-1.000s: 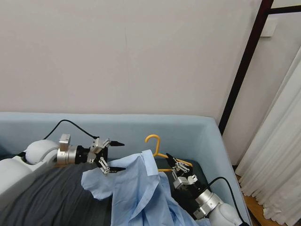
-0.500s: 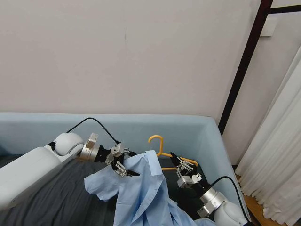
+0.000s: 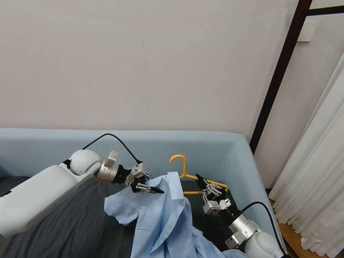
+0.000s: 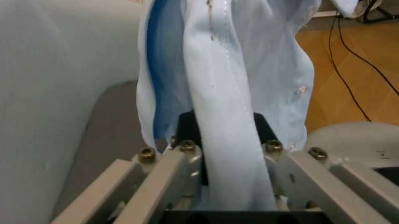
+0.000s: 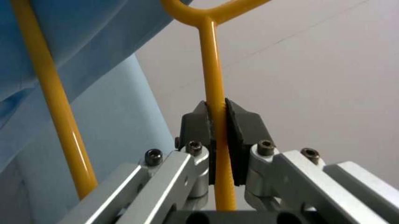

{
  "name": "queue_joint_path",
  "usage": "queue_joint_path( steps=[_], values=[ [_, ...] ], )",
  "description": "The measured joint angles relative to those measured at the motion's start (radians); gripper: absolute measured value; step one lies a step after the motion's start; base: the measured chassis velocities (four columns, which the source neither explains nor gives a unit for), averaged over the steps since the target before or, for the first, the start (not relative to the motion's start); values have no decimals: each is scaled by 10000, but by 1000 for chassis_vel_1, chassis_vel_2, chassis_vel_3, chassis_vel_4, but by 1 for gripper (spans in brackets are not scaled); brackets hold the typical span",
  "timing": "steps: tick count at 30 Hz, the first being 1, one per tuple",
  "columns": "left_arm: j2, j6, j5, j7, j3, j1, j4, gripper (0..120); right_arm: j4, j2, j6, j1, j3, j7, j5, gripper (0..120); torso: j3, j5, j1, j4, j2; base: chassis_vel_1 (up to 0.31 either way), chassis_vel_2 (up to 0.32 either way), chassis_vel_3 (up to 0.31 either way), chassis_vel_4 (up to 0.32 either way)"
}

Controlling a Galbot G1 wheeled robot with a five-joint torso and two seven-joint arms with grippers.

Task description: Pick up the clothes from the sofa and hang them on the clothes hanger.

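Head view, sofa (image 3: 48, 144): pale blue, running along the white wall; its seat lies under a dark cover (image 3: 59, 226).
Head view, shirt (image 3: 161, 223): light blue, lifted off the seat near the sofa's right end, collar uppermost, the rest trailing down to the dark cover.
Head view, hanger (image 3: 179, 163): yellow, hook upward, just behind the shirt collar and partly hidden by it.
Head view, left gripper (image 3: 156, 190): reaching in from the left at collar height, fingers closed on the upper edge of the shirt.
Head view, right gripper (image 3: 207, 187): rising from the lower right, just right of the shirt, at the hanger's shoulder bar.
Head view, surroundings: black pole (image 3: 277, 75) and white curtain (image 3: 317, 183) to the right of the sofa.
Left wrist view, left gripper (image 4: 227, 135): a folded band of shirt (image 4: 227, 65) passes between the two black pads (image 4: 188, 127) and is pinched there.
Left wrist view, background: sofa (image 4: 56, 84), dark cover (image 4: 103, 140), orange-brown floor (image 4: 355, 88) with black cables (image 4: 358, 53).
Right wrist view, right gripper (image 5: 219, 125): clamped on a straight yellow rod of the hanger (image 5: 210, 60), pads pressed against both its sides.
Right wrist view, second hanger rod: runs alongside, apart from the fingers, touching the shirt (image 5: 81, 32).
Right wrist view, background: sofa (image 5: 106, 140) and wall (image 5: 311, 60).
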Motion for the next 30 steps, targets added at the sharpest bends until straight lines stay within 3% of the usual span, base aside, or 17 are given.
queue_joint_path(
  steps=[2, 7, 12, 16, 20, 21, 23, 25, 26, 30],
  values=[
    [-41, -6, 49, 89, 14, -22, 66, 3, 0, 2, 1, 20, -9, 44, 30, 5, 0, 0, 0, 0, 0, 0, 0, 0, 0],
    [-114, -14, 78, 243, 36, -103, 237, 3, 22, 4, 3, 19, -31, 113, 98, 6, 0, 0, 0, 0, 0, 0, 0, 0, 0],
    [-205, -17, 92, 359, 43, -177, 483, 2, 111, -86, 44, -6, -58, 158, 486, 22, 0, -1, 0, 0, 0, 0, 0, 0, 0],
    [-322, -21, 145, 407, -5, -238, 791, 2, 367, -337, 468, -103, -99, -343, 1832, 35, 1, 1, 0, -1, 0, 0, 0, 0, 0],
    [-368, -49, 317, 457, -100, -250, 1167, 2, 1213, -931, 1404, -369, -104, -2428, 5658, 54, 0, -2, 0, 0, 0, 0, 0, 0, 0],
    [-368, -49, 317, 457, -100, -250, 1167, 2, 1213, -931, 1404, -369, -104, -2428, 5658, 54, 0, -2, 0, 0, 0, 0, 0, 0, 0],
    [-365, -69, 463, 541, -156, -250, 1340, 2, 1526, -1230, 1713, -522, -187, -3530, 7679, 62, 0, -2, 0, 0, 0, 0, 0, 0, 0],
    [-340, -86, 624, 693, -202, -247, 1520, 2, 1628, -1466, 1571, -686, -428, -4181, 9633, 72, 0, -2, -1, 0, 0, 0, 0, 0, 0],
    [-340, -86, 624, 693, -202, -247, 1520, 2, 1628, -1466, 1571, -686, -428, -4181, 9633, 72, 0, -2, -1, 0, 0, 0, 0, 0, 0],
    [-236, -197, 948, 899, -420, -61, 1793, 2, 1070, -1533, 582, -652, -765, -4332, 12261, 89, 0, 0, 0, -1, 0, 0, 0, 0, 0]
  ],
)
